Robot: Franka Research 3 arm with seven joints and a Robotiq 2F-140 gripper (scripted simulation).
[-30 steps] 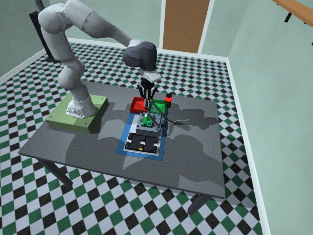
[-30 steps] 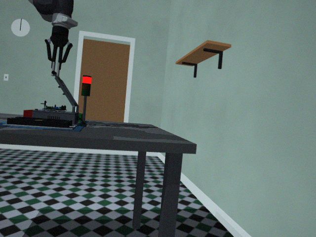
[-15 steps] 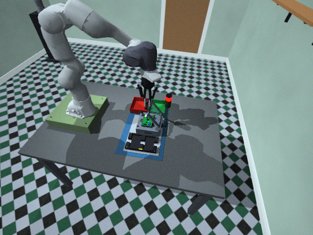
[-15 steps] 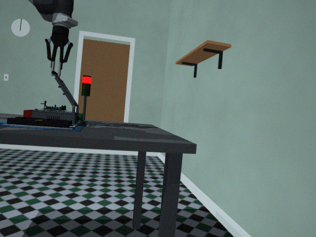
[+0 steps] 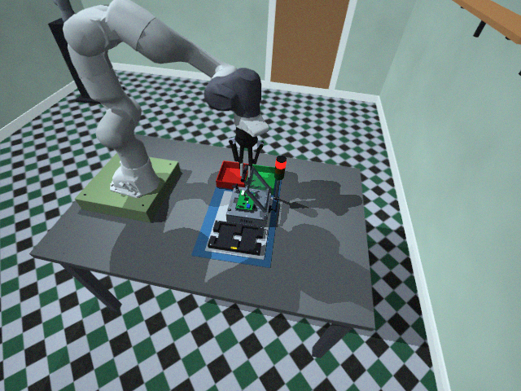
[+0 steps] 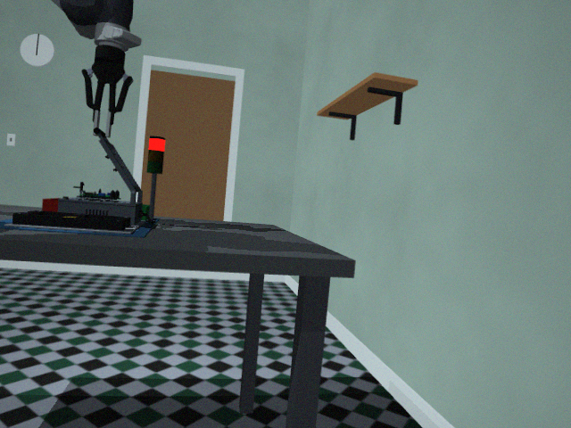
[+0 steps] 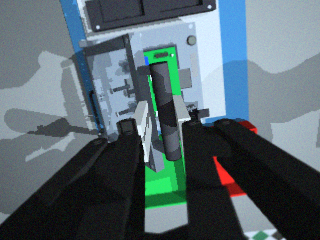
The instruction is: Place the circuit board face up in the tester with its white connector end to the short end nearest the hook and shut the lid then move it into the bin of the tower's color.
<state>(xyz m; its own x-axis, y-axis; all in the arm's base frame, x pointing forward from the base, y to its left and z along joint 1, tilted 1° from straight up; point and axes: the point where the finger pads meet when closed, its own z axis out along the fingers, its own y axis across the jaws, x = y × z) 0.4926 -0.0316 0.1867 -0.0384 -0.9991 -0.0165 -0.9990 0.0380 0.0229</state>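
Note:
The green circuit board lies on the tester, and it also shows in the wrist view. The tester's lid stands raised at a steep tilt. Its dark handle bar is at the lid's top edge. My gripper points straight down over it, with the handle between the fingertips. The fingers stand slightly apart, with narrow gaps beside the bar, so they are open. The signal tower shows red.
The red bin and the green bin stand behind the tester, right under my gripper. The black tray lies in front of the tester with both pockets empty. The tester and the tray stand on a blue mat.

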